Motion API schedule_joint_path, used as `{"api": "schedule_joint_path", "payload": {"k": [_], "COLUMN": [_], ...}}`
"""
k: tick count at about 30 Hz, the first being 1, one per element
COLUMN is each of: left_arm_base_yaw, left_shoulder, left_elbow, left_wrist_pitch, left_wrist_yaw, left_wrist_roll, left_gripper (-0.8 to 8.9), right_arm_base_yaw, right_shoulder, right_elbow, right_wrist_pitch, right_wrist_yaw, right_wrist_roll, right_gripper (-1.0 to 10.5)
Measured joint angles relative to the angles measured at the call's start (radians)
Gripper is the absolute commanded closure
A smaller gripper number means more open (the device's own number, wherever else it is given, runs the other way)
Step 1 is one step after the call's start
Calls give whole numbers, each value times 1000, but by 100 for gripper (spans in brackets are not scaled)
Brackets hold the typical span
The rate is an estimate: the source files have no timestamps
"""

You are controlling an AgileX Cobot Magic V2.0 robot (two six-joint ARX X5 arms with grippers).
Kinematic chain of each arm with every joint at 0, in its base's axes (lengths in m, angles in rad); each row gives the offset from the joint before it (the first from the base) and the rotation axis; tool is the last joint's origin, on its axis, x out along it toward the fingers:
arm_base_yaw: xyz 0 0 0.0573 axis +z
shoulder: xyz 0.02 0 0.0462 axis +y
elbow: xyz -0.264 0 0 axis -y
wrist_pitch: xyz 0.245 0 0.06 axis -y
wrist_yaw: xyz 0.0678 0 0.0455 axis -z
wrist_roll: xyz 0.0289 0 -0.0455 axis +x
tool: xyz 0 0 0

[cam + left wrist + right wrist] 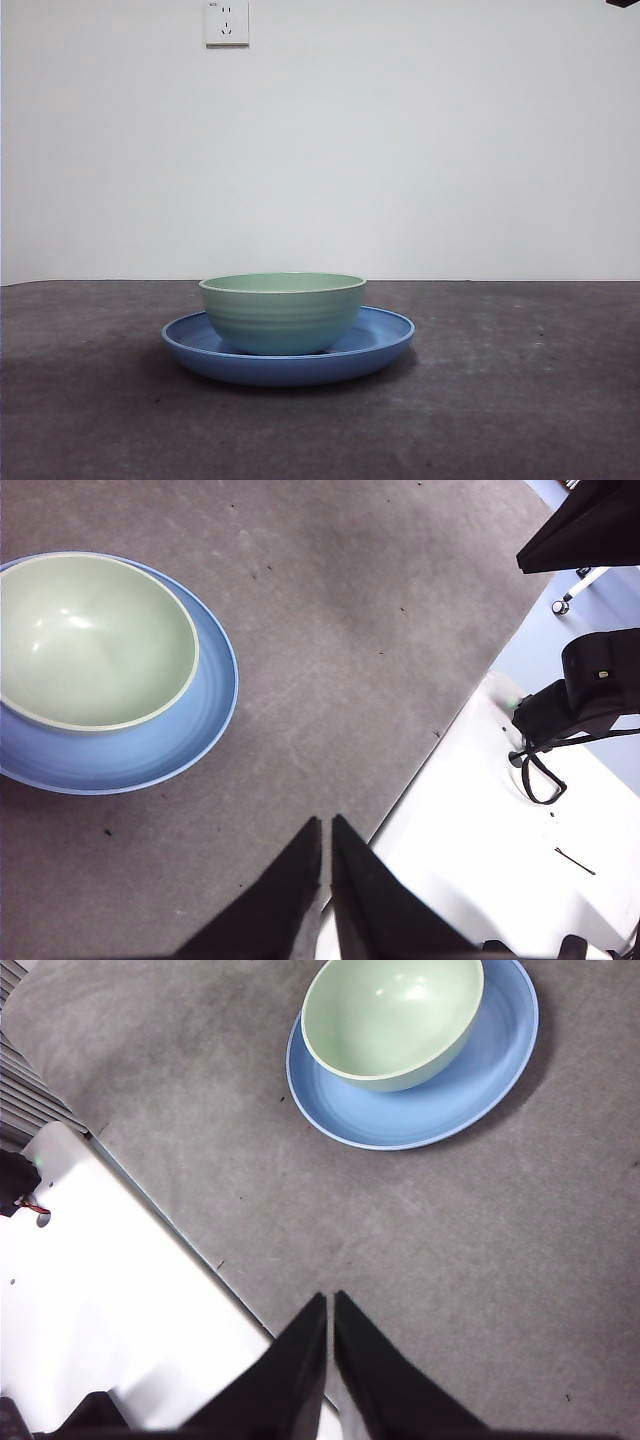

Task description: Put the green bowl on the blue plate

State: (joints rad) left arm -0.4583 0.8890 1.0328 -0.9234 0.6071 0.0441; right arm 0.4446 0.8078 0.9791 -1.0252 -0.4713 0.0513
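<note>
The green bowl (283, 311) stands upright inside the blue plate (385, 338) in the middle of the dark table, empty. Both wrist views show the same pair from above: the green bowl (90, 640) resting on the blue plate (205, 705), and the green bowl (392, 1018) sitting toward one side of the blue plate (450, 1100). My left gripper (327, 825) hangs shut above the table's edge, well away from the plate and holding nothing. My right gripper (330, 1300) is likewise shut and empty, off to the other side near the table edge.
A white surface (110, 1270) borders the grey mat (460, 1260) on my side. A wall socket (227, 22) sits high on the white back wall. A black arm tip (622, 3) shows at the top right corner. Dark equipment (590, 680) stands on the white surface.
</note>
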Motion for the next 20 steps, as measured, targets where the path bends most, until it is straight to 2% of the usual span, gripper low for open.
{"api": "schedule_joint_path", "payload": {"k": [3, 6, 11, 16, 20], "left_arm_base_yaw": [6, 47, 198, 361, 431], "left_shoulder": [-8, -56, -179, -326, -447], "left_elbow": [-1, -4, -22, -114, -238], "left_wrist_pitch": [8, 63, 333, 602, 719], "left_wrist_yaw": [0, -6, -57, -252, -416], "left_wrist_roll": [0, 34, 62, 71, 71], "left_gripper": [799, 798, 798, 798, 798], "right_arm_base_yaw": [0, 0, 0, 0, 0], "right_shoulder": [0, 0, 0, 0, 0], "right_elbow": [0, 0, 0, 0, 0], "right_wrist_pitch": [0, 0, 0, 0, 0], "right_wrist_yaw": [0, 0, 0, 0, 0], "right_wrist_roll": [0, 0, 0, 0, 0], "right_gripper": [940, 940, 940, 940, 940]}}
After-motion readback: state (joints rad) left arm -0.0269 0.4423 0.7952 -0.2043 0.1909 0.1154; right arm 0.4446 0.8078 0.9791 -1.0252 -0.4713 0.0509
